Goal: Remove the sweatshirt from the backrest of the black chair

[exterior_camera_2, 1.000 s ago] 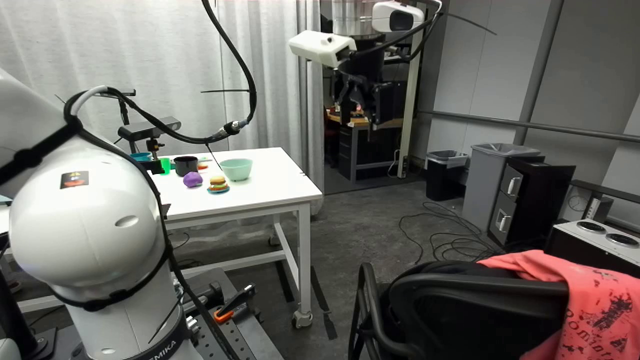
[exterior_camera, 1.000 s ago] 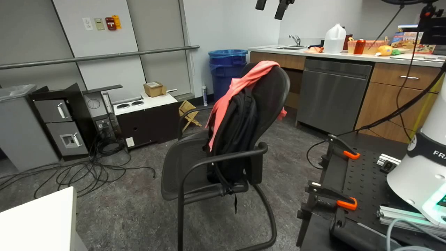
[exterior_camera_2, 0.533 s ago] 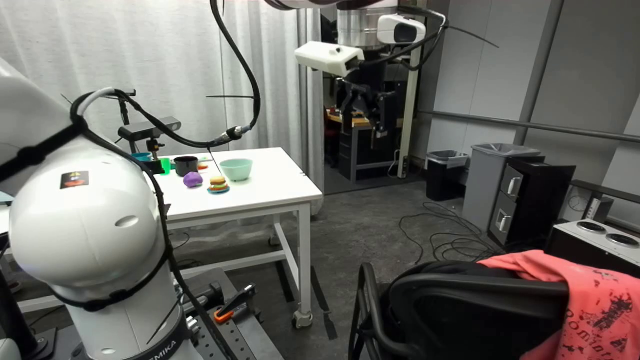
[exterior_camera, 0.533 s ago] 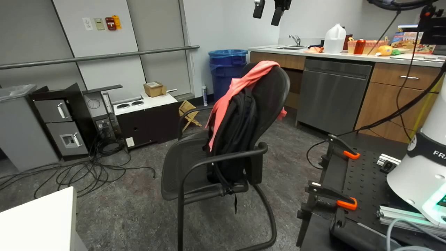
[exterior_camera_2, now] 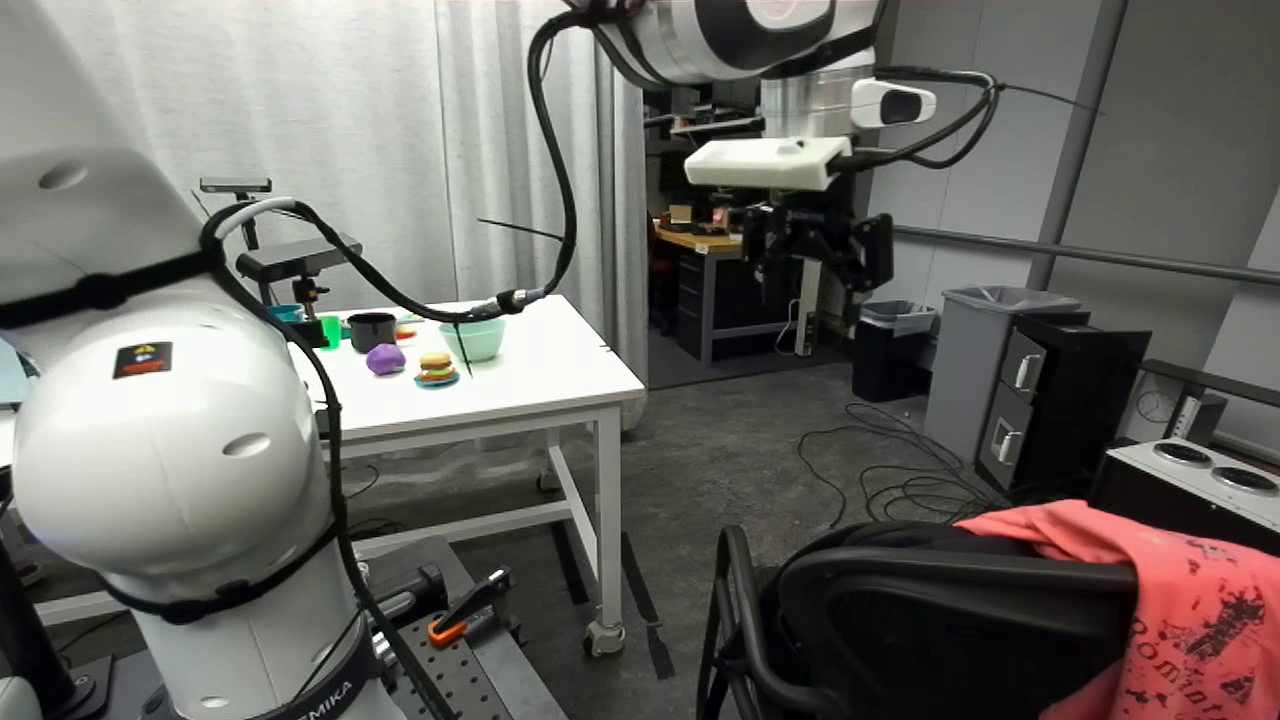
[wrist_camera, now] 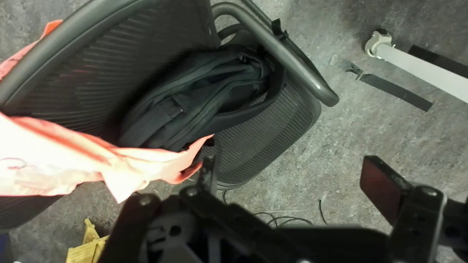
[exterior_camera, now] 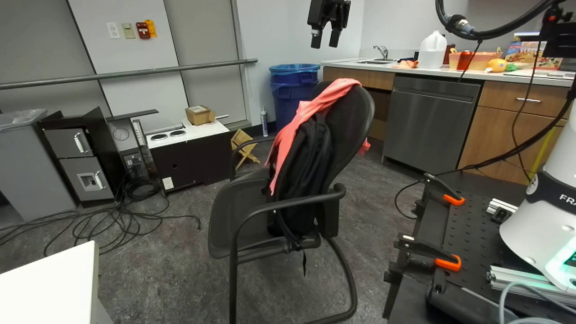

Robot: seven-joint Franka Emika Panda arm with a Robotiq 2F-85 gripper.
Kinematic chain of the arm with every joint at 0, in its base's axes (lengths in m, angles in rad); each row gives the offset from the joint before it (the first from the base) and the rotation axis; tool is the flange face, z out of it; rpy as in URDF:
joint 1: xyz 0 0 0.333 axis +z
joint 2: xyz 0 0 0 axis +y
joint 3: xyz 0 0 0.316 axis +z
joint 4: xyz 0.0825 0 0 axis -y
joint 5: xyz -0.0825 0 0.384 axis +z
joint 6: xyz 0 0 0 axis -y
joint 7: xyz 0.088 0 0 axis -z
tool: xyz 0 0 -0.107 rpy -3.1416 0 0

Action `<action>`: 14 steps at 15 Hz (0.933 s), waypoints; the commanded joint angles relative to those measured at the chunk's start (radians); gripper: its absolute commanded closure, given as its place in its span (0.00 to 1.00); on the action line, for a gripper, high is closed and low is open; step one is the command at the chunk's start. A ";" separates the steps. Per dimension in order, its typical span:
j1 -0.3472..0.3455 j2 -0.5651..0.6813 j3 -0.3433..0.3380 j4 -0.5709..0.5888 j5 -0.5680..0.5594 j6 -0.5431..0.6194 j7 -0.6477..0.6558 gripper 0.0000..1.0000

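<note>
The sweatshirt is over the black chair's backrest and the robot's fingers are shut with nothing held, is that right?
Not quite: the fingers aren't shut. The wrist view shows them spread wide apart. The rest is right: nothing is held between them, and the sweatshirt is draped over the backrest of the black chair.
</note>
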 commanded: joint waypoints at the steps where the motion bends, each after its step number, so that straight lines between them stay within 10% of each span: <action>1: -0.033 0.159 -0.016 0.144 -0.051 0.030 -0.093 0.00; 14: -0.156 0.471 -0.046 0.397 -0.215 0.151 -0.212 0.00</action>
